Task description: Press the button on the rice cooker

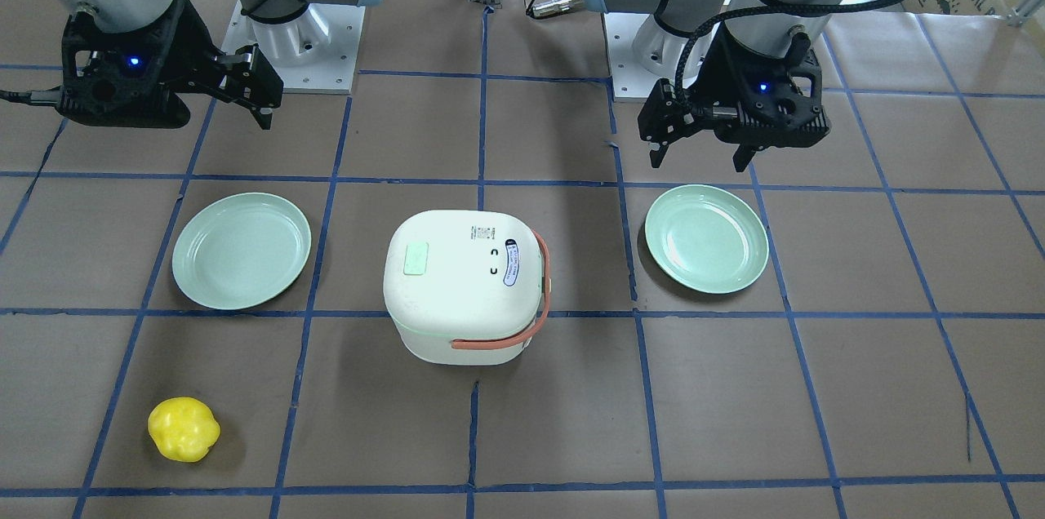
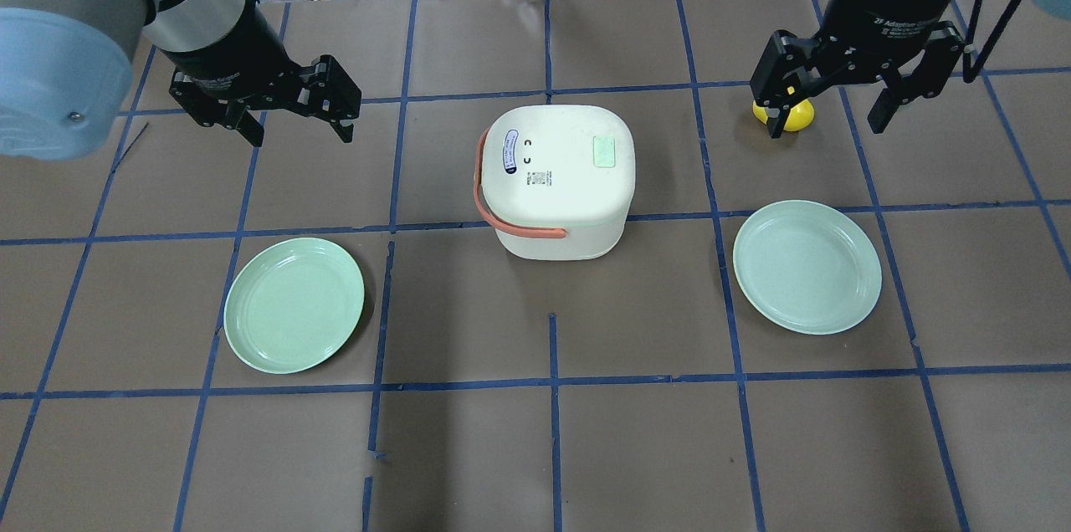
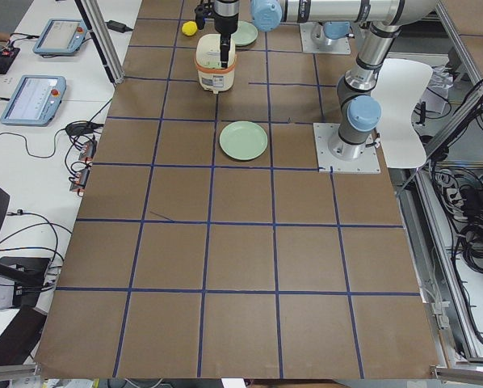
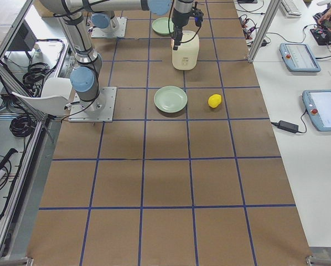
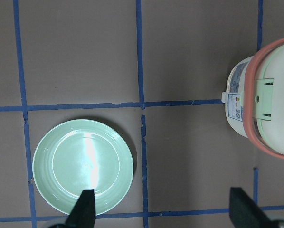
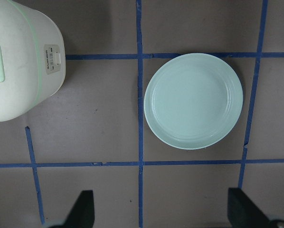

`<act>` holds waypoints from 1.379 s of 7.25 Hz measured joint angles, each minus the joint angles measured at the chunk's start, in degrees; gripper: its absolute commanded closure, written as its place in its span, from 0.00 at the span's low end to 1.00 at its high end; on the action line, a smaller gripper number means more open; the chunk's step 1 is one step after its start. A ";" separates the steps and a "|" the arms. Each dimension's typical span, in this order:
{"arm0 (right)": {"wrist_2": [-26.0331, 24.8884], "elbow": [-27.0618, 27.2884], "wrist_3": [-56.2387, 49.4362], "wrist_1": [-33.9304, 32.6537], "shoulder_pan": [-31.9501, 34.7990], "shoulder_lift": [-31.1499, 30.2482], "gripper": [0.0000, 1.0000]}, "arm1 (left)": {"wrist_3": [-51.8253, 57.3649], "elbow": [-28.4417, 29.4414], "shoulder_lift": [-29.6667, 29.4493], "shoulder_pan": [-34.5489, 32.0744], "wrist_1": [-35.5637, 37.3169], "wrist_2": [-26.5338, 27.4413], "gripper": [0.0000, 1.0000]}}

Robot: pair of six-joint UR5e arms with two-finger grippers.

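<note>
White rice cooker, orange-handled, mid-table between left green plate and right green plate. Left gripper, right gripper: jaws spread, empty, hovering clear of it. Yellow toy: whole in front view, half-hidden overhead. Cooker's control panel: right wrist view only.

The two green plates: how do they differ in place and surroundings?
The left plate lies on the side of the rice cooker where its orange handle hangs; the right plate lies on the opposite side, which bears a labelled panel. A yellow object lies beyond the right plate, away from the robot; nothing like it lies near the left plate. Both are round, pale green, empty and lying flat.
</note>
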 measured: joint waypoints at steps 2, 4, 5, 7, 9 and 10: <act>0.12 0.00 0.03 -0.12 0.01 0.01 0.00 | 0.00 0.00 0.00 0.00 0.00 0.00 0.00; 0.27 0.13 -0.19 -0.12 0.00 -0.03 0.01 | 0.00 0.00 0.00 0.00 0.00 0.00 0.00; 0.50 0.05 -0.56 -0.06 -0.09 0.00 0.08 | 0.00 0.00 0.00 0.00 0.00 0.00 0.00; 1.62 -0.55 -0.13 -0.56 0.34 0.11 0.14 | 0.00 0.00 0.00 0.00 0.00 0.00 0.00; 3.21 -1.35 0.92 -1.38 1.95 1.09 0.14 | 0.00 0.00 0.00 0.00 0.00 0.00 0.00; 3.53 -1.82 2.25 -2.37 3.36 1.95 0.14 | 0.00 0.00 0.00 0.00 0.00 0.00 0.00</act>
